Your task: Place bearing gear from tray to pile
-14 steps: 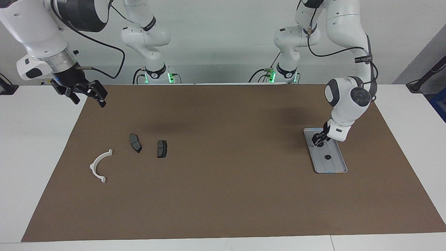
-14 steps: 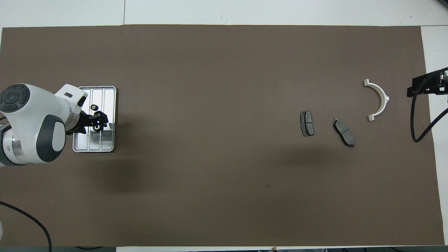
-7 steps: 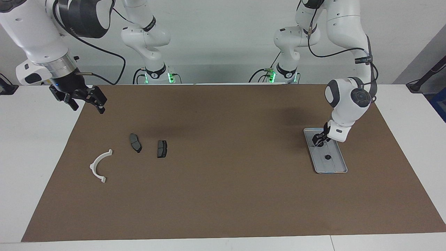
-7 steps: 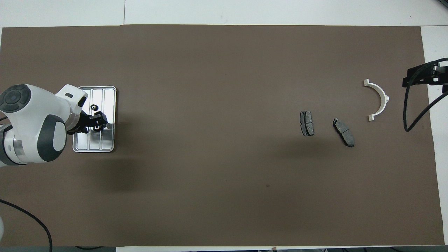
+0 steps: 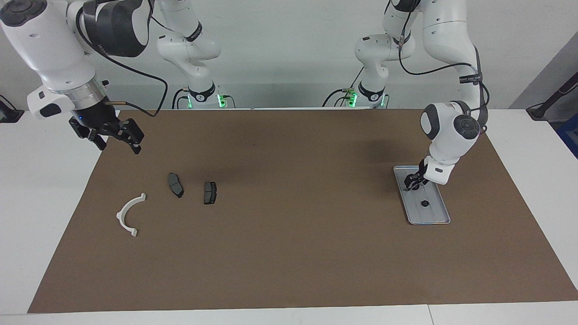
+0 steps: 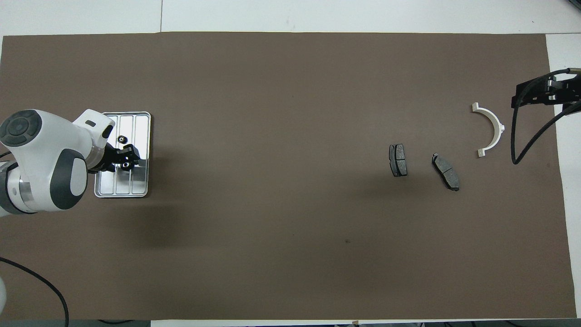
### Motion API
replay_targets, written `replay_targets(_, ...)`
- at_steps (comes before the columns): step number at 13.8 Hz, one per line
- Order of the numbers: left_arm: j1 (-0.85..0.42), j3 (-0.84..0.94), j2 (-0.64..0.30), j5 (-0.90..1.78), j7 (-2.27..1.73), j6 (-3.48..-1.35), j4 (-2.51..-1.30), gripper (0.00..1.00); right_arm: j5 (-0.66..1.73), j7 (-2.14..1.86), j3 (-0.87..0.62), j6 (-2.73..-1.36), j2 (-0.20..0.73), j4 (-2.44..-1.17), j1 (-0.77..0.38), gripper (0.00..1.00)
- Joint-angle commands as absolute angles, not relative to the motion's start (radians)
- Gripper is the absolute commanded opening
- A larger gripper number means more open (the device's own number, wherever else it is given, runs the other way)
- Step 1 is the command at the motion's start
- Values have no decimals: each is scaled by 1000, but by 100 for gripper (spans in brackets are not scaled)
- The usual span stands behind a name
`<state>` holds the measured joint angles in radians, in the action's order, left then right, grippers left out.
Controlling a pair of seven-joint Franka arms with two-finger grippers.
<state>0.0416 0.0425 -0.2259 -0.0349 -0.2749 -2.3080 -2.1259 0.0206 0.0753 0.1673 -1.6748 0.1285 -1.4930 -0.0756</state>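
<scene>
Toward the left arm's end, facing view, tray [image 5: 435, 216]: flat on the brown mat [image 5: 289, 234] that covers the white surface [image 5: 45, 189].
Bearing gear [image 5: 424, 203]: small and dark, in the tray, at its middle.
Left hand [image 5: 412, 183]: lowered into the tray's end nearer the robots; whether it grips anything cannot be told.
Pile: white arc bracket [image 5: 121, 214] and two dark plates [image 5: 175, 185], toward the right arm's end, well apart from the tray.
Right hand [image 5: 119, 146]: raised over the mat's edge, fingers spread, nothing in them; this arm moves slowly inward.
Overhead view, tray [image 6: 143, 188]: ridges run lengthwise.
Bearing gear [image 6: 121, 139]: loose, just beside the left hand [image 6: 127, 159].
Plates [image 6: 398, 160]: side by side, apart; the arc bracket [image 6: 499, 127] lies farther from the robots.
Right hand: above the mat's border, beside the bracket.
</scene>
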Motion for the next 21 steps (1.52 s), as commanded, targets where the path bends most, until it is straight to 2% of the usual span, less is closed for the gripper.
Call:
replay_targets(1,38,38,-238,-55,-272,-2345,-2137,65,37,54,170,-1710,147,-1483,-80,100)
replay_targets(3,38,38,-238,-55,-272,-2344,-2137,65,37,54,170,-1713,152,-1486,-81,100)
replay_targets(4,38,38,-238,-55,-272,-2344,-2137,60,37,51,170,-1713,153,-1486,-81,100)
replay_targets(8,37,38,-238,-55,-272,-2344,-2137,28,37,58,167,-1733,164,-1486,-90,100)
replay_targets(11,32,37,-238,-55,-273,-2330,-2135,19,63,57,164,-1761,210,-1476,-104,100)
replay_targets(16,18,40,-235,-55,-287,-2209,-2050,18,80,66,118,-1842,256,-1471,-130,100)
replay_targets(21,-61,44,-236,-31,-473,-2121,-1944,18,103,63,123,-1829,262,-1480,-130,100)
